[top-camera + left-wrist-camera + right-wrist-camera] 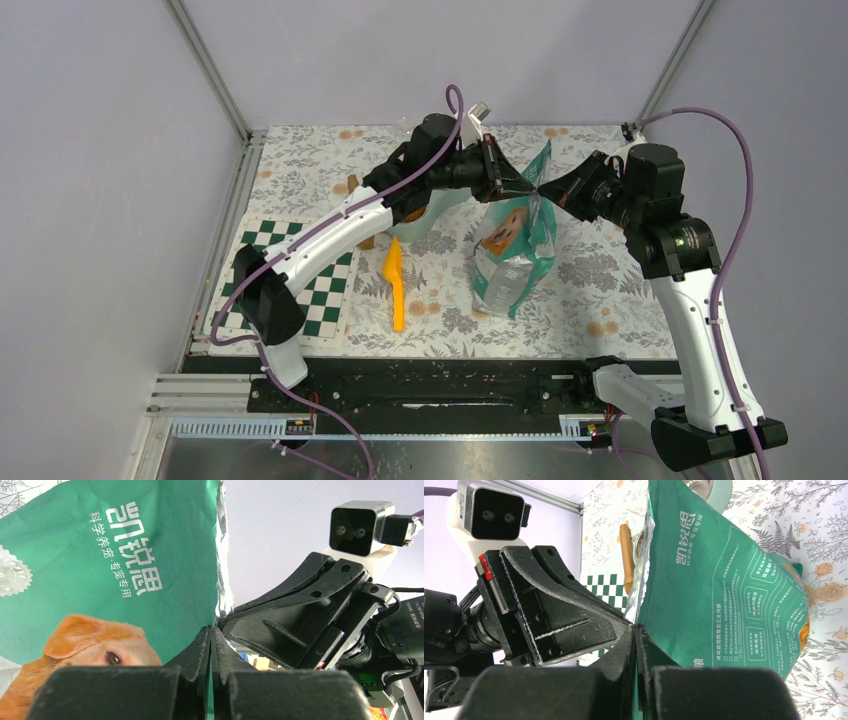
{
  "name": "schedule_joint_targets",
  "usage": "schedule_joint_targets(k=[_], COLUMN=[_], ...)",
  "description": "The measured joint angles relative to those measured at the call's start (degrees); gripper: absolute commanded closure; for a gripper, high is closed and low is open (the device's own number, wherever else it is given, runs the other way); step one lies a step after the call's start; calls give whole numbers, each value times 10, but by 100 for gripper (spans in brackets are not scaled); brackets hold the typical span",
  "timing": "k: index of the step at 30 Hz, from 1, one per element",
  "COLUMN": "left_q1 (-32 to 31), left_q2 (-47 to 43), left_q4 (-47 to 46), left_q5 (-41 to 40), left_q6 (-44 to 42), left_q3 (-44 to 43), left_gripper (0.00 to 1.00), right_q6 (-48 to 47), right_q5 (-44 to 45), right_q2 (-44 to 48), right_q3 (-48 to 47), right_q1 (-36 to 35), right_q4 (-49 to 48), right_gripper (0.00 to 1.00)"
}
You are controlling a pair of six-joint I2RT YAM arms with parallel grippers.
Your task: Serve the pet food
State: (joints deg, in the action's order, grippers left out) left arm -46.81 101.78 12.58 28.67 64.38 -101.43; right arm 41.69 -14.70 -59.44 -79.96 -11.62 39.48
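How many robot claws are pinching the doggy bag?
2. The left gripper pinches the top edge of the bag from the left side; the right gripper pinches the same edge from the right.

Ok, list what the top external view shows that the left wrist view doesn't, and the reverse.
Top external only: the orange scoop lying flat and the checkered mat. Left wrist only: legible white lettering. Shared: the teal bag, with the left gripper and right gripper shut on its top edge.
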Motion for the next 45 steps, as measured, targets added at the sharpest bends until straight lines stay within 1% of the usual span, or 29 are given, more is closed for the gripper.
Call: schedule_joint_targets(k=[5, 6, 7, 8, 10, 12, 15, 17, 19, 21, 22, 27, 30, 35, 37, 45], left_q1=[0, 0, 0, 0, 1, 2, 4, 5, 7, 7, 7, 6, 3, -16, -20, -26], left_q2=[0, 0, 0, 0, 0, 0, 0, 0, 0, 0, 0, 0, 0, 1, 1, 4], left_q4=[-8, -11, -13, -16, -20, -23, -23, -26, -28, -30, -33, -33, -18, 67, 85, 159], left_q5=[3, 4, 5, 5, 7, 9, 13, 14, 16, 17, 19, 24, 17, -40, -57, -101], left_q6=[6, 7, 8, 10, 13, 17, 19, 20, 20, 21, 21, 20, -8, -94, -116, -184], left_q3=[7, 7, 8, 9, 10, 11, 13, 15, 16, 17, 17, 17, 10, -36, -42, -89], left_gripper=[100, 100, 100, 100, 100, 100, 100, 100, 100, 100, 100, 100, 100, 85, 82, 82], right_q6=[-27, -34, -42, -48, -59, -67, -76, -78, -78, -79, -80, -79, -79, -78, -78, -80], right_q5=[2, 2, 2, 2, 2, 3, 5, 5, 2, 0, -1, -10, -14, -26, -29, -48], right_q2=[-2, -5, -11, -17, -27, -34, -41, -45, -48, -51, -53, -58, -52, -48, -47, -47], right_q3=[-4, -9, -17, -26, -39, -46, -51, -54, -55, -57, -57, -56, -47, -34, -31, -23], right_q1=[0, 0, 0, 0, 0, 0, 0, 0, 0, 0, 0, 0, 0, 0, 0, 0], right_q4=[8, 13, 21, 27, 37, 44, 53, 54, 54, 52, 53, 50, 42, 27, 23, 8], right_gripper=[100, 94, 83, 76, 64, 60, 59, 63, 76, 94, 100, 100, 100, 100, 100, 100])
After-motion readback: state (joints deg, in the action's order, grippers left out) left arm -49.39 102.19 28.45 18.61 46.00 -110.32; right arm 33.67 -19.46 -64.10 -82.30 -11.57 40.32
